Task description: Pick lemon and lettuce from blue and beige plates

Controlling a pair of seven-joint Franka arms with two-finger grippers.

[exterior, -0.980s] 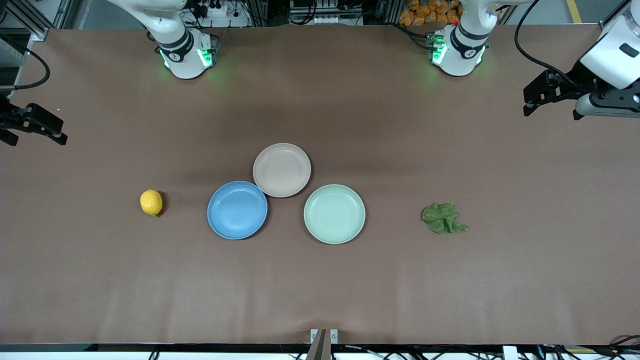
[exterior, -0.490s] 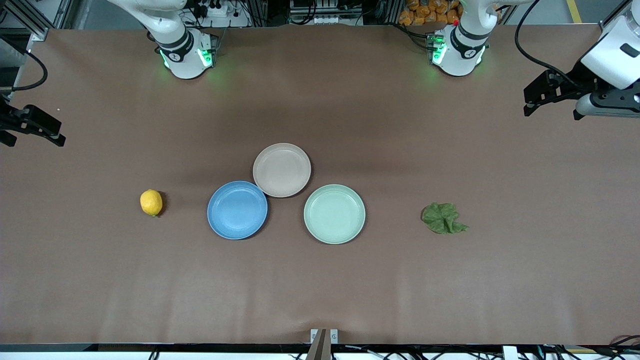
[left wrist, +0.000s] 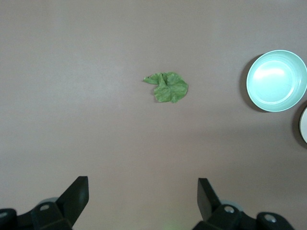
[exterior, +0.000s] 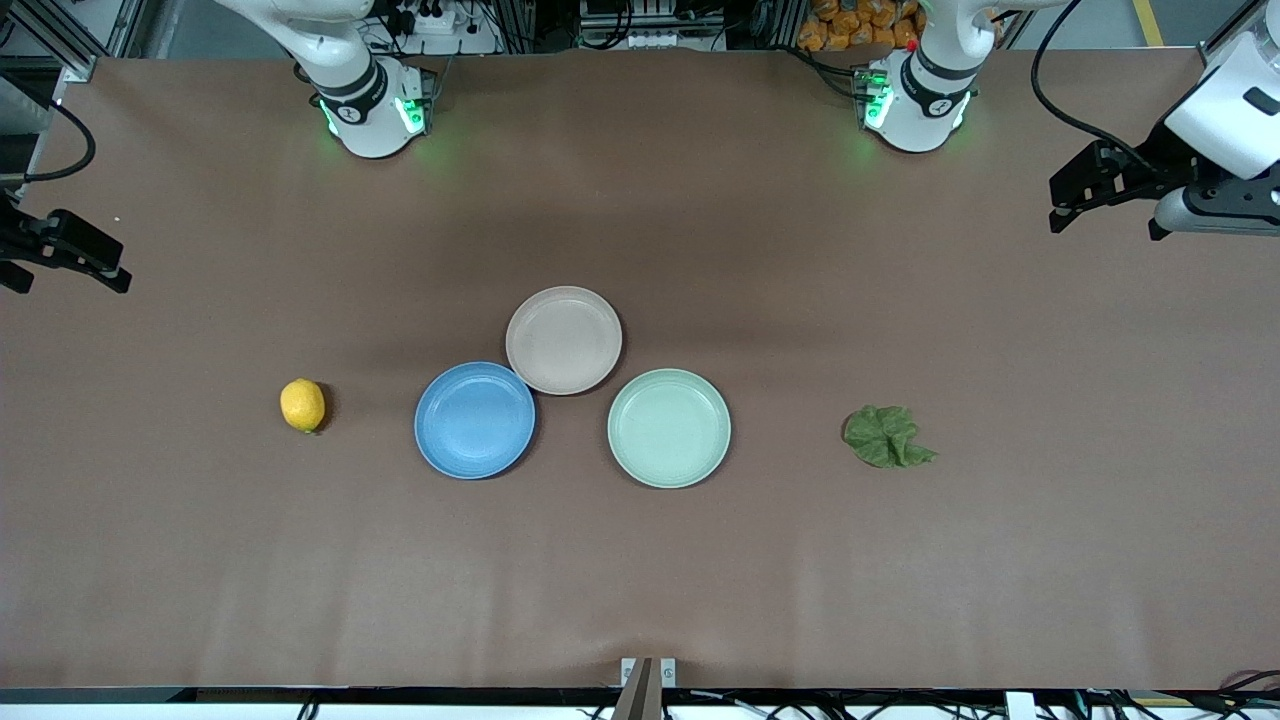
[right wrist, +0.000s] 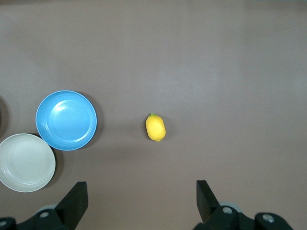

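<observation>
Right gripper (exterior: pixel 62 262): raised over the bare table at the right arm's end, well apart from every object; in the right wrist view its two fingers (right wrist: pixel 76 199) stand wide apart with nothing between them.
Lemon (exterior: pixel 302 405): lies on the brown table (exterior: pixel 640 580) toward the right arm's end, not on any plate, well clear of the blue plate; also seen at (right wrist: pixel 156 128).
Blue plate (exterior: pixel 474 420): sits on the table with nothing in it, its rim touching or just beside the beige plate; also at (right wrist: pixel 66 120).
Beige plate (exterior: pixel 564 340): nothing in it, a little farther from the front camera than the blue plate and the mint-green plate.
Mint-green plate (exterior: pixel 669 428): nothing in it, near the beige plate on the side toward the left arm's end; also at (left wrist: pixel 277 81).
Lettuce (exterior: pixel 886 436): a crumpled green leaf flat on the table toward the left arm's end, well apart from the mint-green plate; also at (left wrist: pixel 167 86).
Left gripper (exterior: pixel 1105 195): raised over the bare table at the left arm's end, well away from the lettuce; in the left wrist view its fingers (left wrist: pixel 207 194) are spread wide and hold nothing.
</observation>
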